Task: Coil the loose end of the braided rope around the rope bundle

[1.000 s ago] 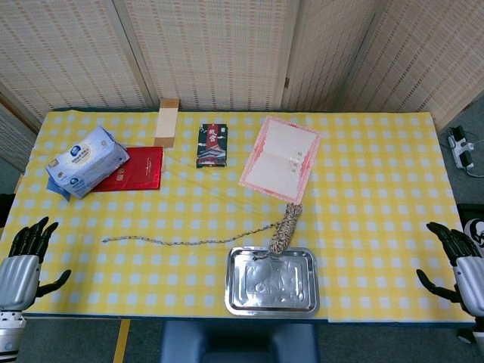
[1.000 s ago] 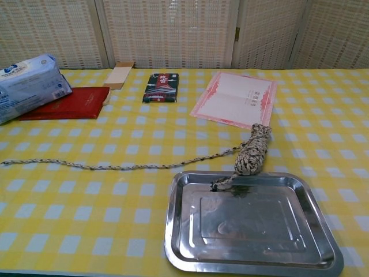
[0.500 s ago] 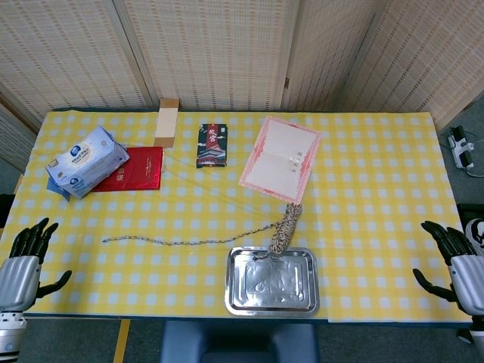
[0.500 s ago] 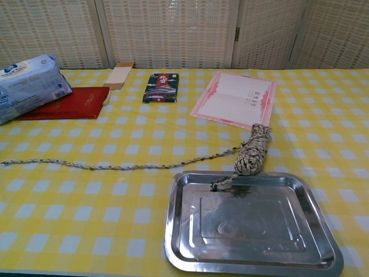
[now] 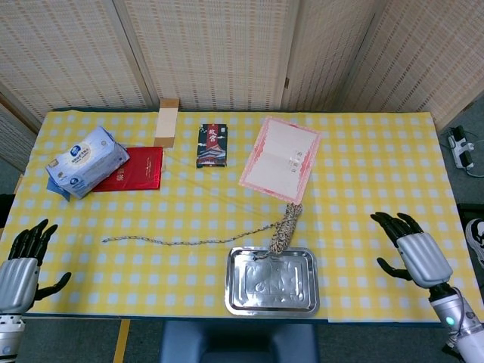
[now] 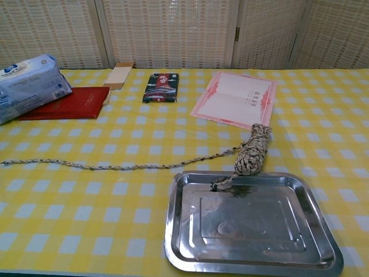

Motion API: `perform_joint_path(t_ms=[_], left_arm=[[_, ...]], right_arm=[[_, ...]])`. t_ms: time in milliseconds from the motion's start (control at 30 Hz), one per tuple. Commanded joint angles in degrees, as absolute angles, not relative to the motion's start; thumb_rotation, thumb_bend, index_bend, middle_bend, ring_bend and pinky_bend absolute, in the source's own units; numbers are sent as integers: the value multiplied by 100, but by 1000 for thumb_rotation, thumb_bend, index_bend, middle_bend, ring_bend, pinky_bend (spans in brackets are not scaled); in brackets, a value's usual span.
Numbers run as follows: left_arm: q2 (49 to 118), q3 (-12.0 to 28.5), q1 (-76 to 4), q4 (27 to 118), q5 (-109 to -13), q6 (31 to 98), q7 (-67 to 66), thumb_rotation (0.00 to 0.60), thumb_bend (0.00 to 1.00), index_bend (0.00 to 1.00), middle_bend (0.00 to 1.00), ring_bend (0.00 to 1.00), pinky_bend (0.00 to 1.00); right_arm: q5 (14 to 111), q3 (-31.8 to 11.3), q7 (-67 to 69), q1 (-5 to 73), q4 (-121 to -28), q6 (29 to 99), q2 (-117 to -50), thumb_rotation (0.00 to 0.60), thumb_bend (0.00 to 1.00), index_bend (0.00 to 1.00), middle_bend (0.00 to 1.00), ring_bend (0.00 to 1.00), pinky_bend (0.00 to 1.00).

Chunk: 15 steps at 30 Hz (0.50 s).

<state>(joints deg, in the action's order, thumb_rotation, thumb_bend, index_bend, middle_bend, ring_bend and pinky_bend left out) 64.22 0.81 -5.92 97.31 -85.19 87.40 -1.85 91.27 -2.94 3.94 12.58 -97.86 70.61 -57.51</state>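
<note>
Two hands are empty with fingers spread: the left hand (image 5: 21, 265) sits over the near left corner of the worktop (image 5: 378, 181), the right hand (image 5: 412, 246) over its right side, both well apart from the rope. The rope bundle (image 6: 253, 150) lies just beyond the metal tray (image 6: 190, 242), its lower tip hanging over the tray's far rim. From it the loose end (image 6: 104, 167) runs out leftward in a long, nearly straight line.

To do this well, I judge one hand should pin the bundle while the other picks up the loose end near the bundle, not its far tip, and keeps tension on each turn.

Tray is the main obstruction, touching the bundle. Further back, a pink certificate (image 5: 281, 157), dark packet (image 5: 212, 144), red booklet (image 5: 132, 169), wipes pack (image 5: 85, 160) and small cardboard box (image 5: 167, 122) lie clear.
</note>
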Motion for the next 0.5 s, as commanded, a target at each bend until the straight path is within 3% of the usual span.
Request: perform_joint_path(t_ms=[33,267,500], left_arm=[[6414,86,-578,9737,-8537,8750,-182,600,272,96,0,0,0],[6394,90,-541,9721,-8510,8693,-134,600,272,96,0,0,0],[6382,112,-507,9691,-8487,8672,-60,600,272,98,0,0,0]], right_arm=[[8791,-536,-132,1891,-9850,6260,-5957,600,339,90,139,195,108],[8304,-742,-957,2742,-9496,5213,-6583,600,338,89,149,196,109],[7844,-908,-1469,3389,-8684,4654,-7349,600,339,88,153,197,109]])
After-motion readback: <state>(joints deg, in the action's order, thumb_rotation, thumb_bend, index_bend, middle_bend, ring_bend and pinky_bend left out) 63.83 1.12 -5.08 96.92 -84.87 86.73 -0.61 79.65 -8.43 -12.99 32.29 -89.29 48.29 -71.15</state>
